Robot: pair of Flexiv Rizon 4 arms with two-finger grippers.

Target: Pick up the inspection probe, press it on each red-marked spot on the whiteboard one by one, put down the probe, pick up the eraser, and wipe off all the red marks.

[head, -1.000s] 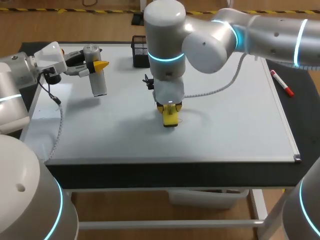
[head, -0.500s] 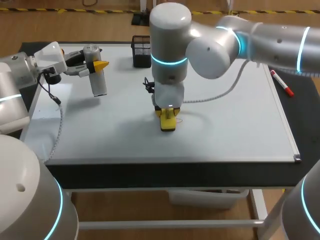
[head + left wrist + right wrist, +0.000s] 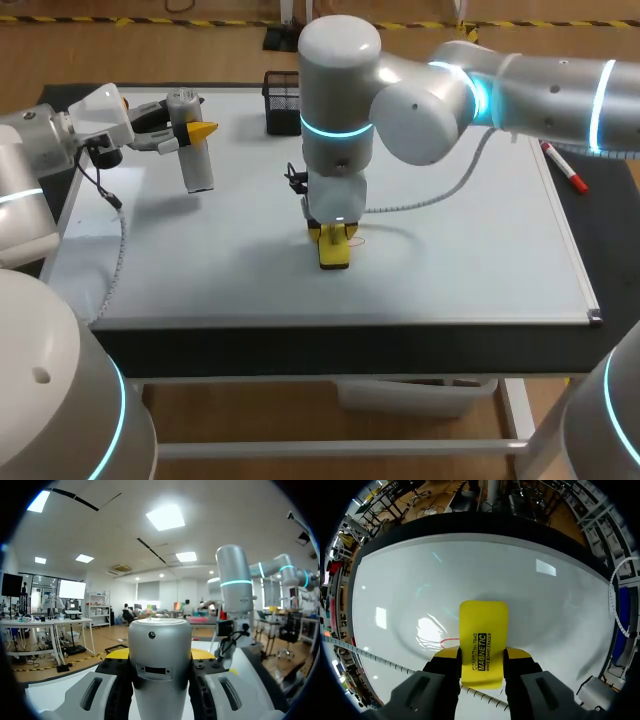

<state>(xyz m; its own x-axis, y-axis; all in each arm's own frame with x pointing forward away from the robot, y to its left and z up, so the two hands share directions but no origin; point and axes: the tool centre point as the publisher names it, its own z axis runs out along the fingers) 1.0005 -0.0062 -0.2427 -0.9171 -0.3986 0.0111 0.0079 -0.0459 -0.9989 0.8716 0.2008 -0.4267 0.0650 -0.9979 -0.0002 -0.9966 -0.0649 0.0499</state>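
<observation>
Your right gripper (image 3: 335, 237) is clenching the yellow eraser (image 3: 335, 250) from two sides and pressing it flat on the whiteboard (image 3: 460, 250), just toward six o'clock of the board's middle. The right wrist view is showing you what the head view barely catches: a thin red mark (image 3: 449, 642) curling out from the eraser's side, beside the gripper's finger. Your left gripper (image 3: 186, 131) is grasping the inspection probe (image 3: 195, 155) above the board's ten o'clock corner; the left wrist view is showing its silver barrel filling the space between the fingers. Bare whiteboard is stretching from the red mark toward three o'clock. A black holder (image 3: 282, 100) is standing at twelve o'clock, and a red marker (image 3: 565, 167) is lying on the tabletop (image 3: 600, 230) past the three o'clock edge.
</observation>
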